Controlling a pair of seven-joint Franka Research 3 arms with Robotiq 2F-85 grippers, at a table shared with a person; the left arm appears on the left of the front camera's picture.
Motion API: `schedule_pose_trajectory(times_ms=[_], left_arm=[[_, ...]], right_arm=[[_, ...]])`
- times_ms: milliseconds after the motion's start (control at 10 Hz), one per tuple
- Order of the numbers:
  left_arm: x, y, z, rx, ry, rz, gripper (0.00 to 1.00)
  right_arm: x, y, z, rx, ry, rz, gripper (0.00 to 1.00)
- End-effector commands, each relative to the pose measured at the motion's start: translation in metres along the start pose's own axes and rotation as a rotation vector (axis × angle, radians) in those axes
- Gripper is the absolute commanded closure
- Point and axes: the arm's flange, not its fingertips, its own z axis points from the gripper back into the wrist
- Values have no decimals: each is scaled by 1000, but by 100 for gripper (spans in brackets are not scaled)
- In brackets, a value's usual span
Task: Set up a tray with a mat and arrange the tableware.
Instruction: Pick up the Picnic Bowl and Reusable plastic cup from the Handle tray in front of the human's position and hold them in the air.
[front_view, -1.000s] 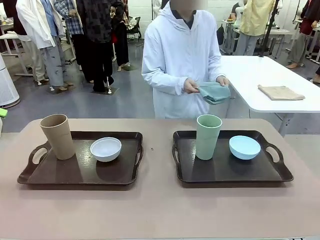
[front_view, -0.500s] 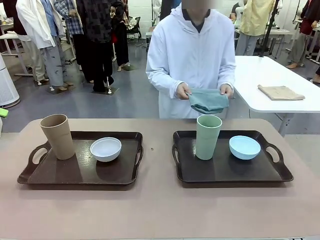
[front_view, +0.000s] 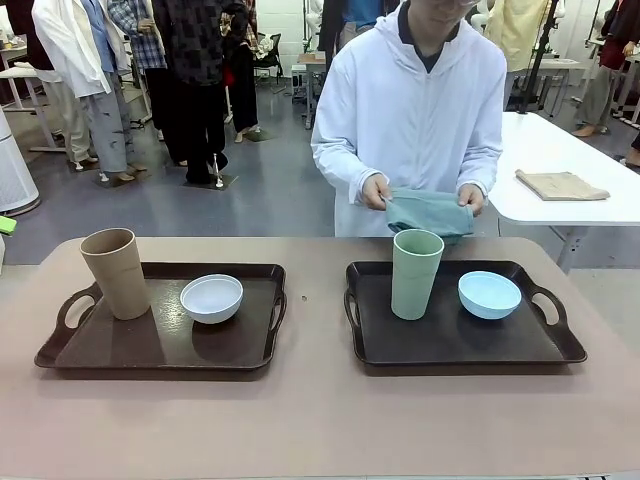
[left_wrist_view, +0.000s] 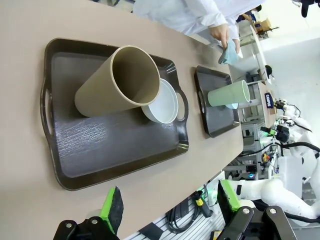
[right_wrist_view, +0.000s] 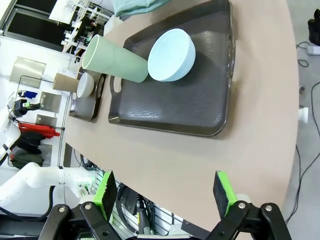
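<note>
Two dark brown trays sit side by side on the table. The left tray (front_view: 150, 345) carries a tan tumbler (front_view: 116, 272) and a white bowl (front_view: 211, 298). On the right tray (front_view: 440, 340) stand a pale green tumbler (front_view: 416, 273) and a light blue bowl (front_view: 489, 295). Behind the right tray, a person in white holds a folded teal mat (front_view: 430, 213) in both hands, just above the table's far edge. My left gripper (left_wrist_view: 170, 202) hangs open above the table's near edge, by the left tray (left_wrist_view: 100, 145). My right gripper (right_wrist_view: 165, 195) is open too, short of the right tray (right_wrist_view: 195, 100).
A white side table (front_view: 540, 160) at the back right holds a folded tan cloth (front_view: 561, 185). The beige table (front_view: 320, 420) has bare room in front of and between the trays. Clothed mannequins stand far off at the back left.
The person has stepped right and leaned forward, bringing the teal mat lower and closer to the far edge of the right tray. Trays, tumblers and bowls have stayed put.
</note>
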Motion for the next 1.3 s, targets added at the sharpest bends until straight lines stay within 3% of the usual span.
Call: schedule_pose_trajectory(times_ms=[0, 1200], left_arm=[[0, 2, 0, -16, -4, -5, 0], [0, 2, 0, -16, -4, -5, 0]], right_arm=[[1, -3, 0, 23, -20, 11, 0], [1, -3, 0, 23, -20, 11, 0]])
